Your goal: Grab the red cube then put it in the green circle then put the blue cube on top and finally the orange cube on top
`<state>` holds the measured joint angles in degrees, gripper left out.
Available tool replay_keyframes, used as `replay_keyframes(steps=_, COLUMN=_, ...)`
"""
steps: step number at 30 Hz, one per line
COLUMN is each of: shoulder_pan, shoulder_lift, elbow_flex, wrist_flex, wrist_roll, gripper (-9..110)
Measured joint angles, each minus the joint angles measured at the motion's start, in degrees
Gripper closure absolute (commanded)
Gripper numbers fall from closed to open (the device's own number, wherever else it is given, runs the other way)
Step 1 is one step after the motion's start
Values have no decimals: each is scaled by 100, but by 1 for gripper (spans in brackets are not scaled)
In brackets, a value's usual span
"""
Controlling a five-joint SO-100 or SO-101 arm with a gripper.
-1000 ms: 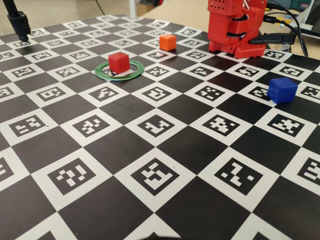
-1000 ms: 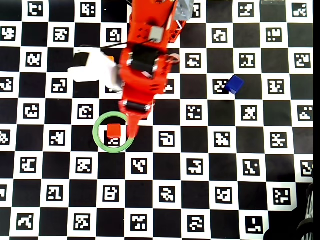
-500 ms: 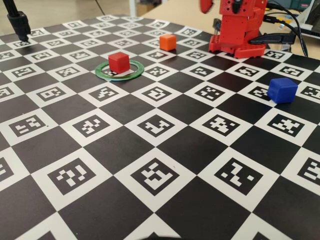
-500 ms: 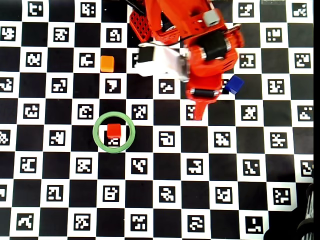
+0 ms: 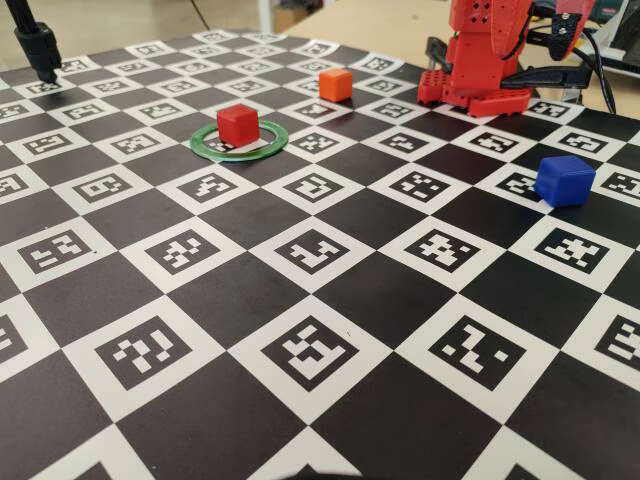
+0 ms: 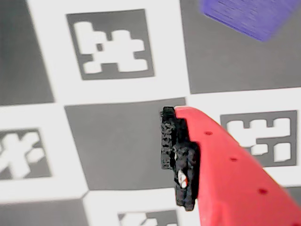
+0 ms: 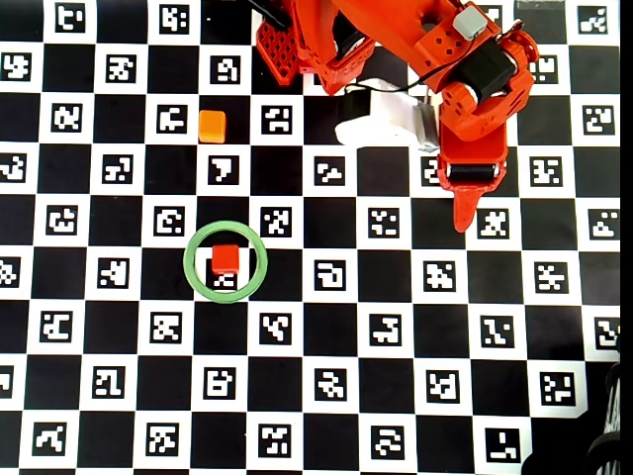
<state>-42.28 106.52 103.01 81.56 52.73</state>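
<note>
Red cube (image 5: 238,123): sits inside the green circle (image 5: 205,147) on the checkered marker board (image 5: 300,300), toward the ring's far side in the fixed view. Orange cube (image 5: 336,84): alone on the board, beyond the ring, near the arm's base (image 5: 480,85). Blue cube (image 5: 564,180): on the board at right, well apart from the ring; hidden beneath the arm in the overhead view. Gripper (image 7: 463,213): raised above the board near the blue cube (image 6: 247,18); one red finger with black pad (image 6: 178,160) shows, finger spacing cannot be told.

Red arm reaching out high, tool (image 7: 463,213) pointing down-frame in overhead view, nothing held
</note>
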Motion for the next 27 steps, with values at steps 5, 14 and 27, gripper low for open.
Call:
replay_keyframes(steps=5, shoulder_pan=-738, shoulder_lift=-782, elbow_flex=-510, wrist_flex=396, wrist_roll=404, gripper=54)
replay_keyframes(steps=14, shoulder_pan=-1415, shoulder_lift=-1283, elbow_flex=-668, wrist_flex=-229, wrist_roll=633, gripper=54)
replay_keyframes(steps=27, shoulder_pan=-1406, shoulder_lift=-1362, elbow_flex=492, wrist_flex=-1310, wrist_roll=633, gripper=54)
